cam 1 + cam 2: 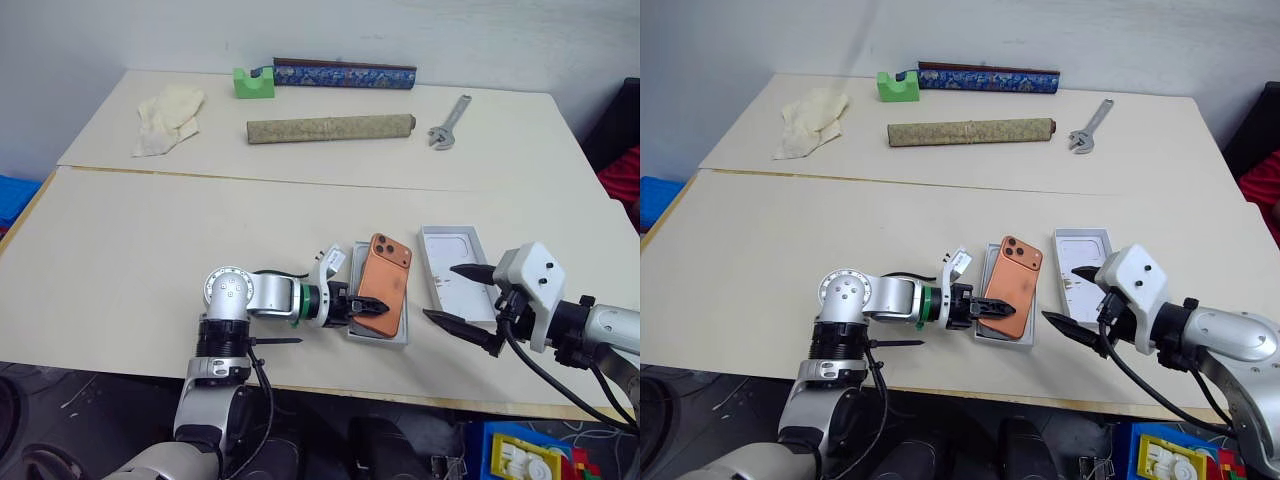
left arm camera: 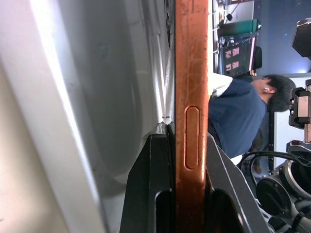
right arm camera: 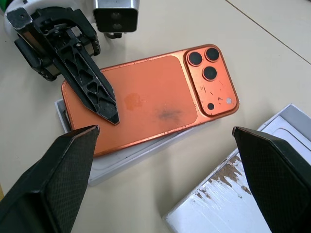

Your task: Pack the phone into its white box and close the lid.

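Observation:
The orange phone (image 1: 384, 283) lies back up and askew across the top of the white box (image 1: 358, 258), near the table's front edge. My left gripper (image 1: 374, 305) is shut on the phone's near end, one black finger (image 3: 92, 90) on its back and the other beneath. In the left wrist view the phone's edge (image 2: 192, 97) stands clamped between both fingers, with the box wall (image 2: 97, 97) beside it. Just right of the box the lid (image 1: 455, 270) lies inside up, showing a phone outline. My right gripper (image 1: 440, 291) hovers open over the lid's near end, holding nothing.
At the table's back lie a wrench (image 1: 450, 122), a long mottled roll (image 1: 330, 128), a dark blue patterned bar (image 1: 345, 73), a green block (image 1: 253, 82) and a crumpled cloth (image 1: 168, 118). A seam (image 1: 250, 177) crosses the table. A seated person (image 2: 243, 121) shows beyond the phone.

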{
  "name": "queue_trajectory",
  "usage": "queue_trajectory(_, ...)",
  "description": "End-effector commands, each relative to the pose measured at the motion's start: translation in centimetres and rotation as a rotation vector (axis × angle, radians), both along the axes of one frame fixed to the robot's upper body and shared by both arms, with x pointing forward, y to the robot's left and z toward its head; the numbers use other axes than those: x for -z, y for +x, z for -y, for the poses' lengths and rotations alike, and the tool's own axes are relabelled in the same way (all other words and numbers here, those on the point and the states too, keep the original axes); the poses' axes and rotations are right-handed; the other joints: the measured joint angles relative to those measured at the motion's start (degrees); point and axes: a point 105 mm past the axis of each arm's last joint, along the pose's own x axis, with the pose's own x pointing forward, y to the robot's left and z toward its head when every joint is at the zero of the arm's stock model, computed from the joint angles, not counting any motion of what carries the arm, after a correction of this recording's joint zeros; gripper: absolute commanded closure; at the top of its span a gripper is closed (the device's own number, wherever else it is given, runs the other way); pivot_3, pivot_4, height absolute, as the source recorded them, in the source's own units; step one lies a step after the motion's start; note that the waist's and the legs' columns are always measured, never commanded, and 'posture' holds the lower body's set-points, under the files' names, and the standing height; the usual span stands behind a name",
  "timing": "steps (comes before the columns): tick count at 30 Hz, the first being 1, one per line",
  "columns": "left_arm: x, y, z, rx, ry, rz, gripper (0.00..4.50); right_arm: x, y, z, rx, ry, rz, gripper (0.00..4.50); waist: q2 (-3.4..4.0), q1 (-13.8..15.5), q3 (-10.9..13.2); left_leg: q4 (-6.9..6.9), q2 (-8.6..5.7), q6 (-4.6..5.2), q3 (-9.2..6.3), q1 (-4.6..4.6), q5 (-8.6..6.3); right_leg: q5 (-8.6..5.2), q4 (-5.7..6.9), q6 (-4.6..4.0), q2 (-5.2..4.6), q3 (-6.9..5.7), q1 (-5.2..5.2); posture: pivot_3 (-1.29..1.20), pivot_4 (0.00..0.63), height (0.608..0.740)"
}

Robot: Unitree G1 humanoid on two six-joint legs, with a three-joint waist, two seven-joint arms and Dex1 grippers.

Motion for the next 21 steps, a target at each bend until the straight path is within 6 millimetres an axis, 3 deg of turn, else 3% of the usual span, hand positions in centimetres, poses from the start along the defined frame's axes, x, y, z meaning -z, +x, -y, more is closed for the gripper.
queue_trajectory(1,-2.4,-0.4,-0.3,0.011,-0.074,0.101,4.39,-0.6,0.0,0.1,-0.003,-0.013,0.035,0.0,0.0,0.0,0.0,0.0,0.0,-0.01,0.02,0.0,0.0,0.0,0.01,0.0,0.0,0.01,-0.02,0.0,0.15,0.74)
queue_trajectory(11,-1.4,-1.0,-0.1,0.026,-0.038,0.066,4.39,-0.4,0.6,0.1,-0.02,-0.013,0.03,0.0,0.0,0.0,0.0,0.08,0.0,-0.02,0.2,-0.02,-0.01,0.0,0.09,0.0,-0.01,0.03,-0.14,0.0,0.15,0.74)
queue_trajectory(12,-1.2,-0.9,-0.1,0.024,-0.023,0.066,3.83,-0.4,0.7,0.1,-0.021,-0.014,0.03,0.0,0.0,0.0,0.0,0.08,0.0,-0.02,0.22,-0.02,-0.01,0.0,0.08,0.0,-0.01,0.03,-0.14,0.0,0.15,0.74)
queue_trajectory(14,-1.2,-0.9,-0.1,0.022,-0.019,0.067,3.55,-0.3,0.8,0.1,-0.021,-0.015,0.03,0.0,0.0,0.0,0.0,0.11,0.0,-0.02,0.24,-0.02,-0.01,0.0,0.09,0.0,-0.01,0.03,-0.14,0.0,0.15,0.74)
queue_trajectory(21,-3.1,-1.1,-1.2,0.06,-0.071,0.138,1.57,0.2,1.1,0.0,-0.016,-0.017,0.027,0.0,-0.01,0.0,0.0,0.12,0.0,-0.06,0.35,-0.02,-0.03,0.0,0.12,0.0,-0.02,0.04,-0.26,0.0,0.15,0.74)
